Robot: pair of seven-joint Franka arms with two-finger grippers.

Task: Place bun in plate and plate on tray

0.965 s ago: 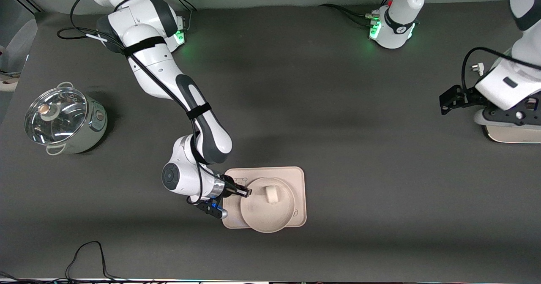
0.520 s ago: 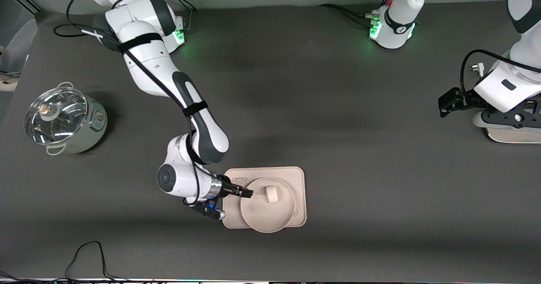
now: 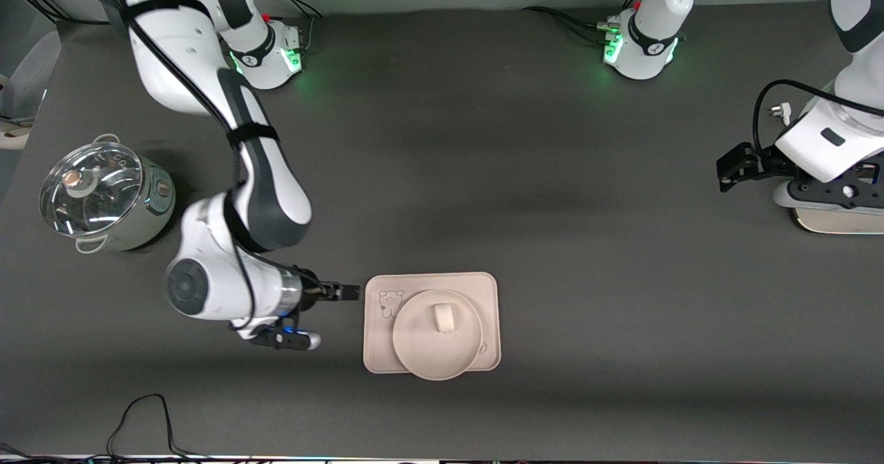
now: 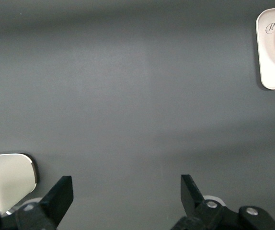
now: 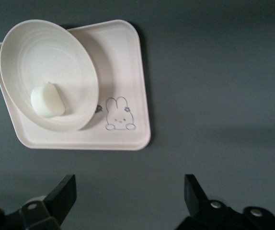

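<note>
Cream oblong bun (image 3: 444, 318) in round plate (image 3: 423, 355)

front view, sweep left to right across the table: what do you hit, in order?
Lidded pot → right claw, open, over bare table beside the tray → tray carrying the plate with the bun in it → left claw, open, waiting over the left arm's end.

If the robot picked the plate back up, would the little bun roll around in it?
Probably a little. The bun is a smooth, rounded lump lying loose in the plate, so a tilt could make it slide or roll. The plate's raised rim would likely keep it in. The bun looks light, and the plate looks stiff, so it should not bend when lifted from the tray.
</note>
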